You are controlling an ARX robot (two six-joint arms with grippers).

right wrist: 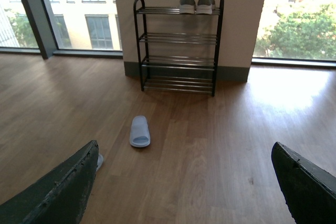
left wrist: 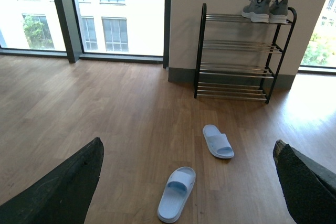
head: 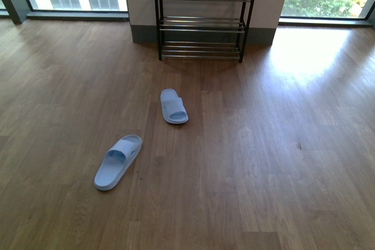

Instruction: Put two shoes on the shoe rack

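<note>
Grey knit sneakers (right wrist: 197,1) sit atop the black-framed chrome-bar shoe rack (head: 202,25) at 12 o'clock, while one pale blue rubber slide sandal (head: 174,106) and its mate (head: 118,161) lie on the wood floor (head: 281,162) toward 11 o'clock, left tool (left wrist: 187,141) and right tool (right wrist: 185,144) both spread wide and empty, so placing the slides looks not yet begun.

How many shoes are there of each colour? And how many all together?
Pale blue slide sandals: 2, on the floor
Grey sneakers: 2, on the top shelf of the shoe rack
Total: 4 shoes
</note>
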